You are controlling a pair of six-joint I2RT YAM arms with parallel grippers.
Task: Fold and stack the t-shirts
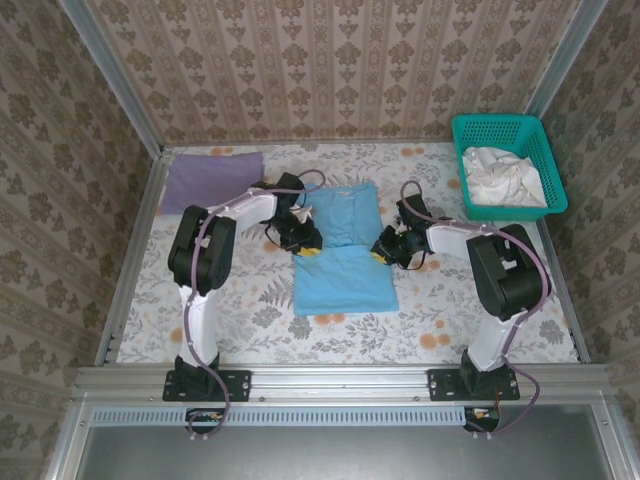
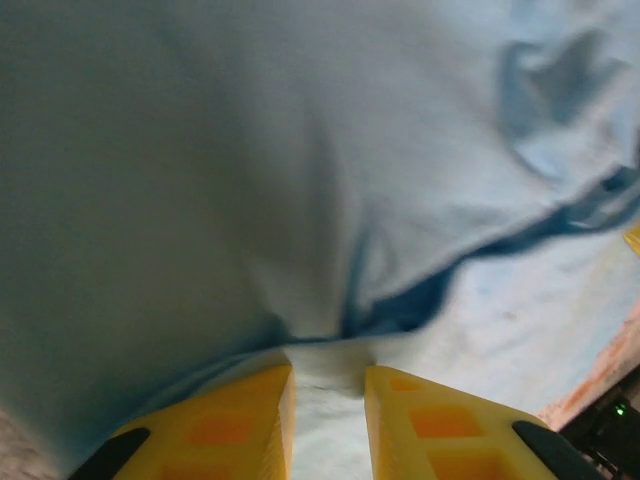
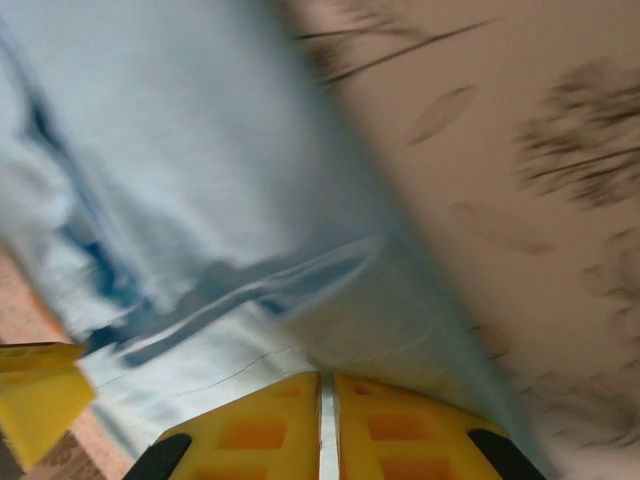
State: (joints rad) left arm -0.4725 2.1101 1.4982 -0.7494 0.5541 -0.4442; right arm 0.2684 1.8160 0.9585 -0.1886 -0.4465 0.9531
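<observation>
A sky-blue t-shirt lies lengthwise in the middle of the table, its near half a flat rectangle and its far half narrower. At its left edge, my left gripper holds its yellow fingers apart over a puckered fold of the blue cloth. My right gripper is at the shirt's right edge, its jaws nearly together on a thin layer of the same cloth. A plain lavender t-shirt lies folded flat at the back left corner.
A teal mesh basket holding crumpled white cloth stands at the back right. The floral tablecloth covers the table, and metal rails with patterned walls close it in on three sides.
</observation>
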